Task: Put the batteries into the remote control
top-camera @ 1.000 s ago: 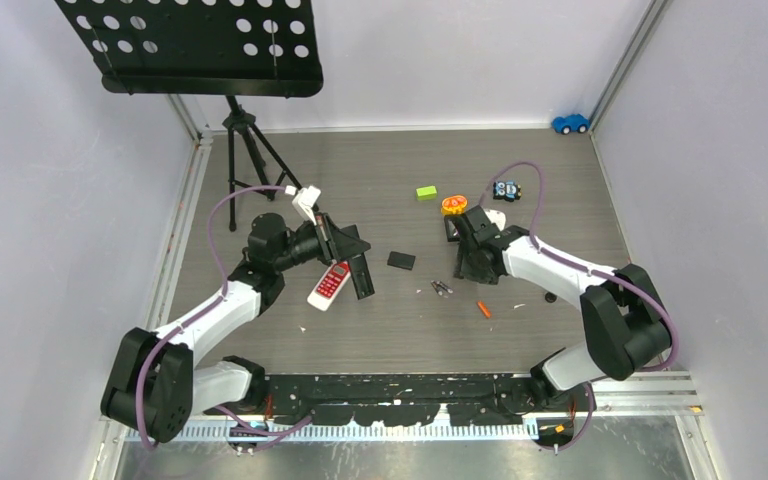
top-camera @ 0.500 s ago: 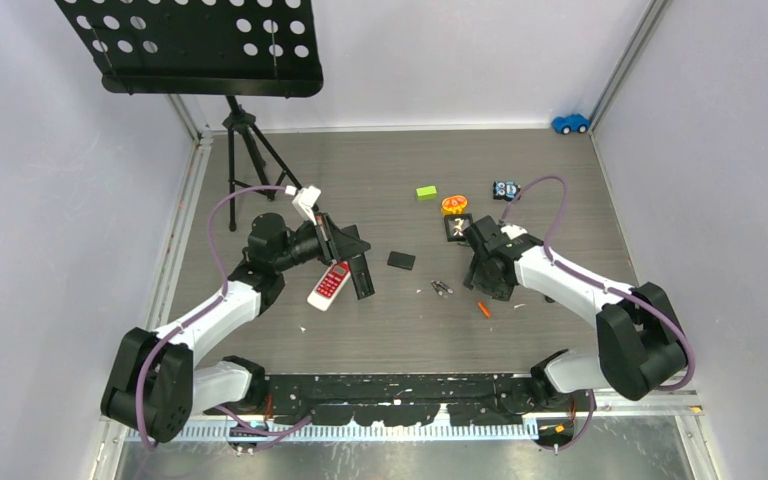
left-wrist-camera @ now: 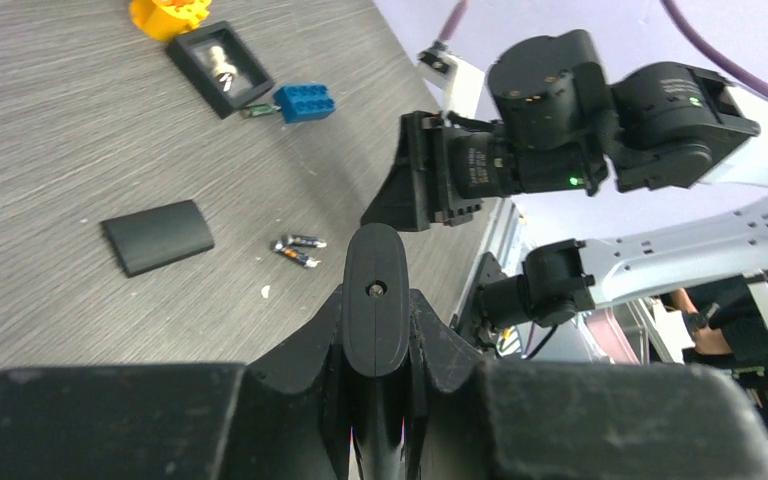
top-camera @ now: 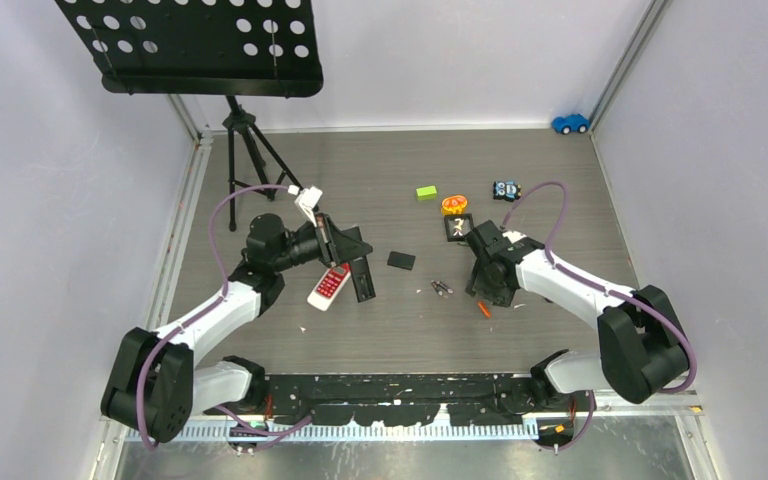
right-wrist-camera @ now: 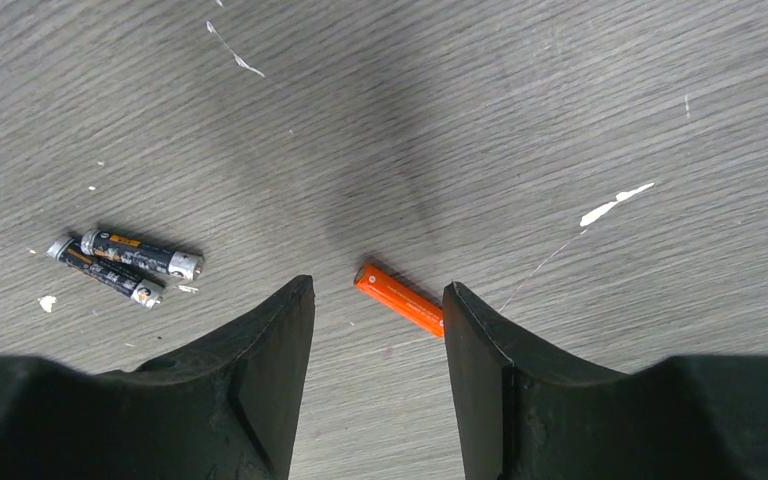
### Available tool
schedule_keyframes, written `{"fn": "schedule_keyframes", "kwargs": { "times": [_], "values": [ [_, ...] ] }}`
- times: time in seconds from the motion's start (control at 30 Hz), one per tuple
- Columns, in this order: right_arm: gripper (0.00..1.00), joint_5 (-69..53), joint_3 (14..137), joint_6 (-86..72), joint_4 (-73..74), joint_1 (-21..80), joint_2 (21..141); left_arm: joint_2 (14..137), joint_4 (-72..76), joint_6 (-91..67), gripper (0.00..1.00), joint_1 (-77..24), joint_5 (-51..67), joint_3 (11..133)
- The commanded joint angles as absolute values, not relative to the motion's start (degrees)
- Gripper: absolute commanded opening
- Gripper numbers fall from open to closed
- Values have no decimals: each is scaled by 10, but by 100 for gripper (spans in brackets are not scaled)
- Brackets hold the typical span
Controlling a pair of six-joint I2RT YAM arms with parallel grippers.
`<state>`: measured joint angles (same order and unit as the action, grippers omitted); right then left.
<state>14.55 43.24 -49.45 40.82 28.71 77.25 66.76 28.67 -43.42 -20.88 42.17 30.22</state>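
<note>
A grey wood-grain floor (top-camera: 380,170) lay evenly lit between pale lilac walls (top-camera: 50,200), with metal rails (top-camera: 182,215) along its left and right edges. At the far left stood a black perforated music stand (top-camera: 195,45) on a tripod (top-camera: 245,150).

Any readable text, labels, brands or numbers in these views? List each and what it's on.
No text can be read in any view.
Label print on the dark batteries: too small and blurred to read.
On the orange battery: no legible print.
Button markings on the remote: too small to read.
</note>
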Motion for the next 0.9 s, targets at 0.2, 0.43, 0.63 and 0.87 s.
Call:
{"fn": "schedule_keyframes", "kwargs": {
  "times": [0.2, 0.43, 0.63, 0.87],
  "values": [
    [50, 119, 425, -485, 411, 286, 774, 685, 447, -494, 0, -217, 512, 294],
    [42, 120, 422, -482, 409, 285, 790, 685, 450, -495, 0, -219, 510, 297],
    [31, 123, 419, -482, 403, 286, 797, 683, 450, -499, 0, -220, 509, 296],
    [24, 122, 414, -485, 393, 286, 800, 667, 453, -501, 0, -221, 511, 296]
  ]
}}
